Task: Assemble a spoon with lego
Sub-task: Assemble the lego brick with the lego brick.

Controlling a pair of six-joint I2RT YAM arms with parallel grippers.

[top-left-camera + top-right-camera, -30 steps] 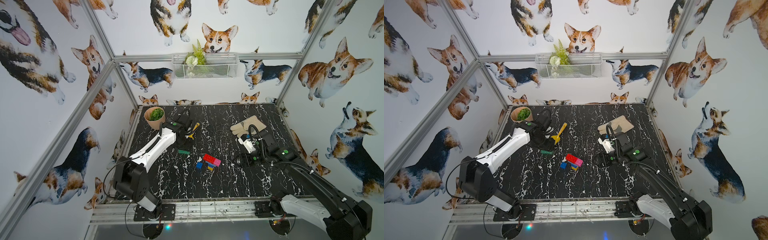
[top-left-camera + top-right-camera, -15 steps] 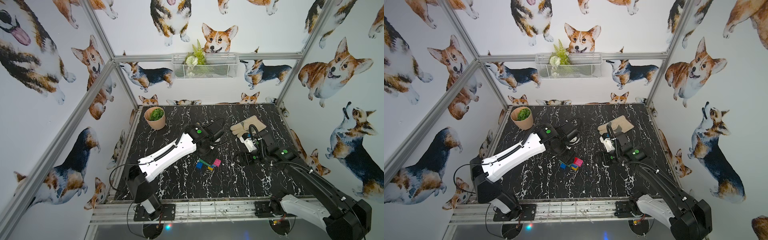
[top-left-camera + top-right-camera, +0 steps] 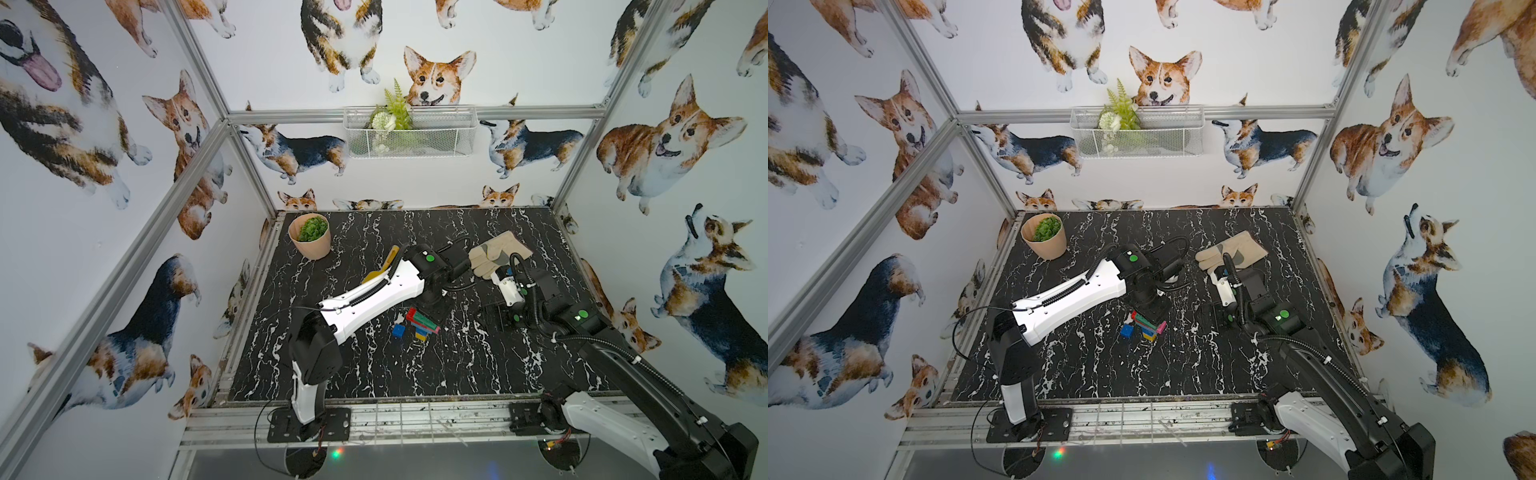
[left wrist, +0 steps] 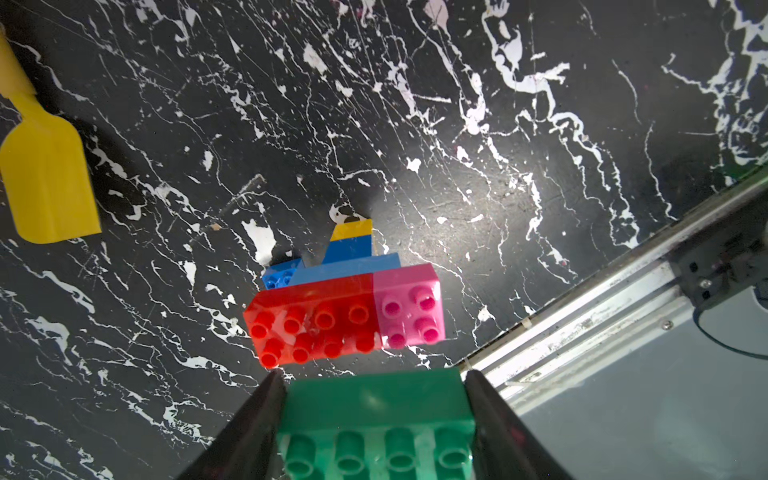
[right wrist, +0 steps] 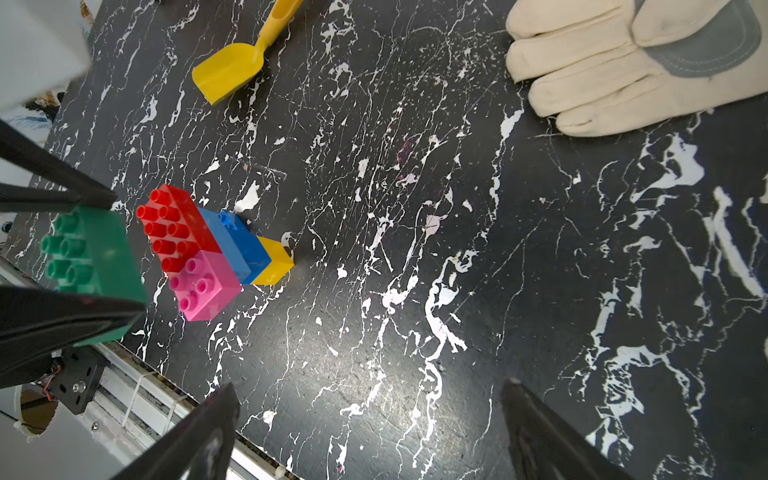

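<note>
Nearest, the left pincer (image 4: 372,376) is clenched on a green brick (image 4: 376,419), held just clear of the half-built spoon (image 4: 345,316) on the worktop (image 5: 457,249), presumably for pressing onto its red and pink studs. The right pincer (image 5: 370,386) gapes empty alongside. Beyond lie the yellow toy shovel (image 5: 228,72) and the work glove (image 5: 602,75).

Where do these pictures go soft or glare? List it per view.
Left wrist view: the green brick in the left claw is slightly soft, close to the lens; a pale sheen lies on the table. Right wrist view: that brick is blurred, the glove sharp.
</note>
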